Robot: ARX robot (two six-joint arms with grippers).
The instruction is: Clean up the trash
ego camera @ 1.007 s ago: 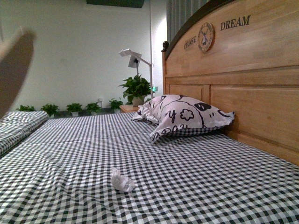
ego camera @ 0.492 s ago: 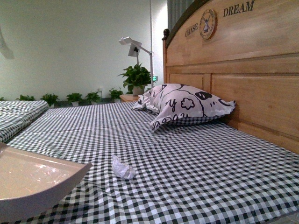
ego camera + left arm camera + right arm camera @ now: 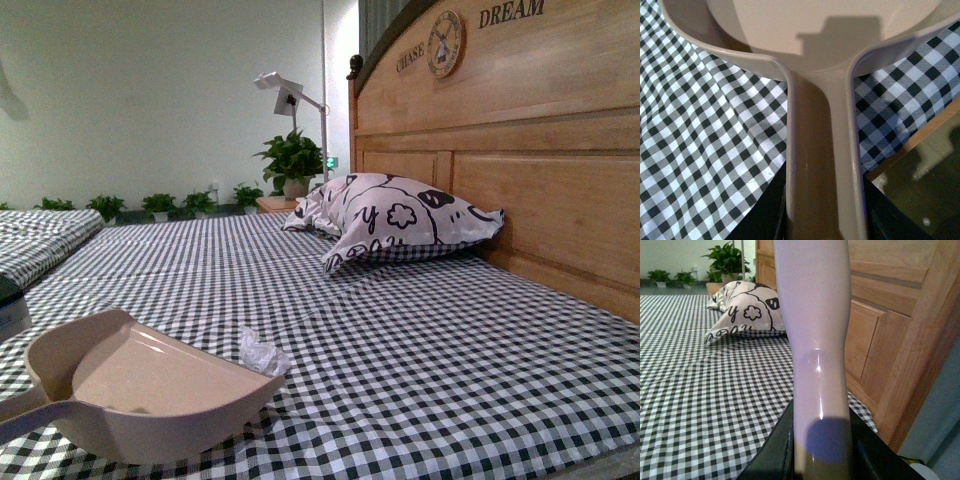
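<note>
Dustpan (image 3: 150, 385) arrived at trash (image 3: 262, 352); sweep-in judged next.
Left gripper (image 3: 822, 212) gripped its handle, lip newly beside the trash at 2 o'clock; right gripper (image 3: 821, 452) clasped a pale handle (image 3: 815, 315).

I see a beige dustpan (image 3: 150, 385), whitish trash (image 3: 262, 352), a black-and-white checked sheet (image 3: 450, 360), a white pillow (image 3: 400, 232) with black doodles at one o'clock, and my pale lilac handle (image 3: 815, 340).

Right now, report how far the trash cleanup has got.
Done: the dustpan is down at the checked sheet, lip beside the trash wad. In hand: left gripper clamps the dustpan's handle, right gripper a pale handle. Left: the wad lies outside the pan, not yet swept in.
</note>
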